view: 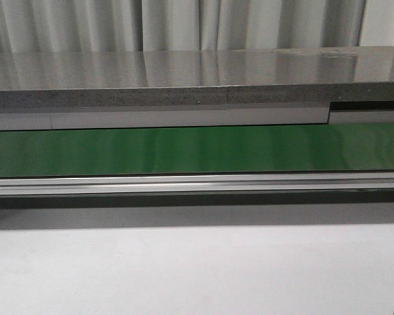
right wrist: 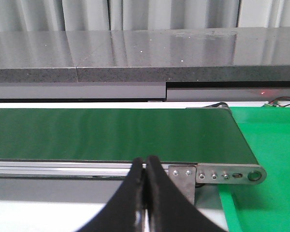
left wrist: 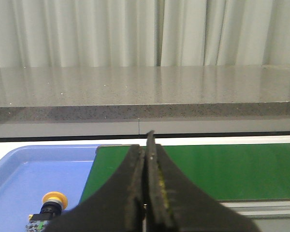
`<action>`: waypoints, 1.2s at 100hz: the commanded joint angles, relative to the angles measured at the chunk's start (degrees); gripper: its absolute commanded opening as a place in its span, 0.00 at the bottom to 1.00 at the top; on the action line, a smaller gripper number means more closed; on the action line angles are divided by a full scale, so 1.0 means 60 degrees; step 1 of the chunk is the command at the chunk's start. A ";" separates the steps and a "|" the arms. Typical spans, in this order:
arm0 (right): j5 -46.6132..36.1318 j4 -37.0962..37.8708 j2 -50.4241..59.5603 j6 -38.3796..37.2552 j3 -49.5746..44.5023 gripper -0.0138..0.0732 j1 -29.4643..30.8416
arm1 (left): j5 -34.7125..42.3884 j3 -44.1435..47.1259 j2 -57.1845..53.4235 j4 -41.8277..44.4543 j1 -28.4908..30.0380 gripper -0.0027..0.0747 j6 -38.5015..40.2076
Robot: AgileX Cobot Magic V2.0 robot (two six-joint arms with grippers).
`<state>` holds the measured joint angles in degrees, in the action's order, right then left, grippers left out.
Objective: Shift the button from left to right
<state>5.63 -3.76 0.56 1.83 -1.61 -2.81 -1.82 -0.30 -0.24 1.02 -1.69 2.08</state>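
Both my grippers, left (left wrist: 146, 193) and right (right wrist: 145, 193), are closed and empty. Pickup hasn't begun: the button (left wrist: 50, 207) lies in the blue tray (left wrist: 19, 174), left of the belt (view: 197, 149). Next, I open the left.

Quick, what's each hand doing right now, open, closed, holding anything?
Left hand: closed, holding nothing; the button lies in the blue tray.
Right hand: closed, holding nothing.

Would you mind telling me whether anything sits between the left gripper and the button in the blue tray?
Nothing visible does. The button lies alone in the blue tray, beside the green belt; the left gripper, jaws shut, is apart from it with only open tray floor between.
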 commanded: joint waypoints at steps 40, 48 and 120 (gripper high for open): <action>-0.0769 0.0079 0.0198 -0.0007 0.0146 0.08 0.0064 | 0.1060 0.0550 -0.0309 -0.0025 -0.0076 0.01 0.0059; -0.0769 0.0079 0.0198 -0.0007 0.0146 0.08 0.0064 | 0.1177 0.0412 -0.0309 -0.0058 -0.0076 0.01 0.0059; -0.0769 0.0079 0.0198 -0.0007 0.0146 0.08 0.0064 | -0.7435 -0.6440 0.4370 -0.0568 -0.0076 0.01 0.0059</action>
<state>5.63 -3.76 0.56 1.83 -1.61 -2.81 -44.62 -34.30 21.85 -1.25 -1.69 2.08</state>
